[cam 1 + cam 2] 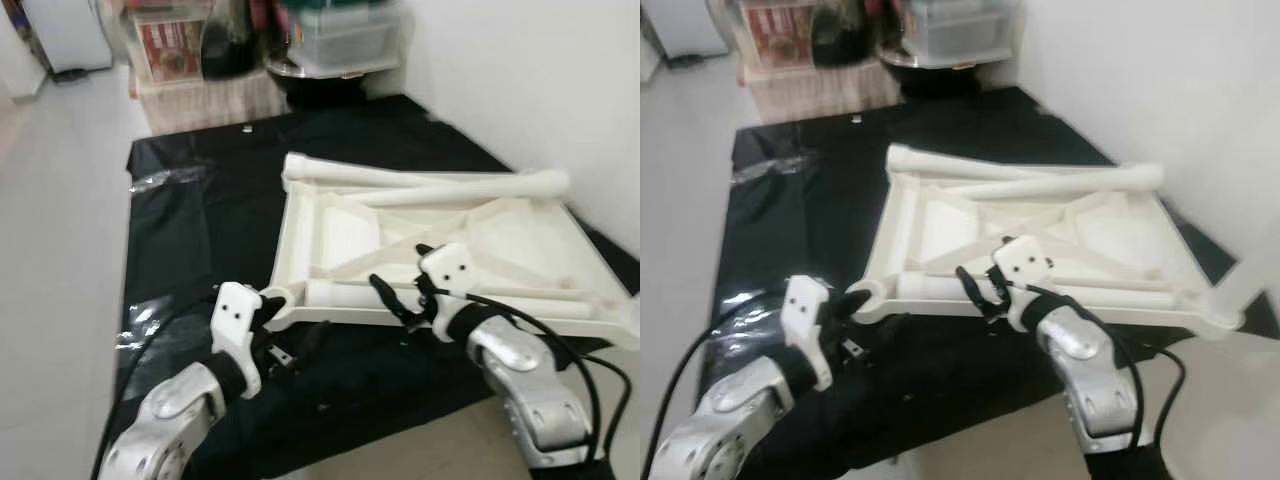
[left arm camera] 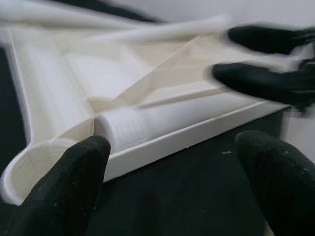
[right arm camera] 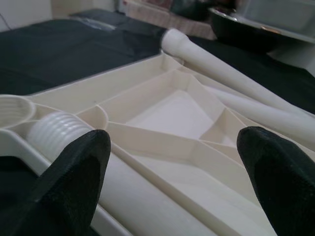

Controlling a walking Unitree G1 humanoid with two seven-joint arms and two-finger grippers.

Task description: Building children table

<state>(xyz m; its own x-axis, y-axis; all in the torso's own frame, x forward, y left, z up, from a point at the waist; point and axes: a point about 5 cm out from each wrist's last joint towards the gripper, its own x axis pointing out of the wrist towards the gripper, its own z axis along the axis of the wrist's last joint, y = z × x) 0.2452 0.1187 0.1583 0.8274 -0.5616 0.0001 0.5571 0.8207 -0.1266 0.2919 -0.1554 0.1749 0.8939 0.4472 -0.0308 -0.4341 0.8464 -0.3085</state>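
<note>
While the children's table top (image 1: 440, 250) lies upside down on the black sheet (image 1: 190, 230) spread over a table, close to the sheet's near edge and toward its wall-side edge, three loose white legs are seen in the left eye view: two legs (image 1: 420, 180) across the far rim and one threaded leg (image 1: 350, 295) along the near rim. The left tool (image 1: 268, 312) is held open just beside the near-left corner socket (image 1: 283, 297); the right tool (image 1: 400, 300) is spread open over the near leg, with nothing gripped.

From the right eye view the same arrangement is confirmed, with the storage boxes (image 1: 950, 30) well apart at the far end.

Through the left wrist view, the leg's threaded end (image 2: 125, 129) is shown just beside the socket.

Through the right wrist view, the leg's smooth shaft is seen between wide-open fingers (image 3: 81, 162). The leg would best be grasped mid-shaft, stood upright over the socket, and turned squarely so the threads are not crossed.
</note>
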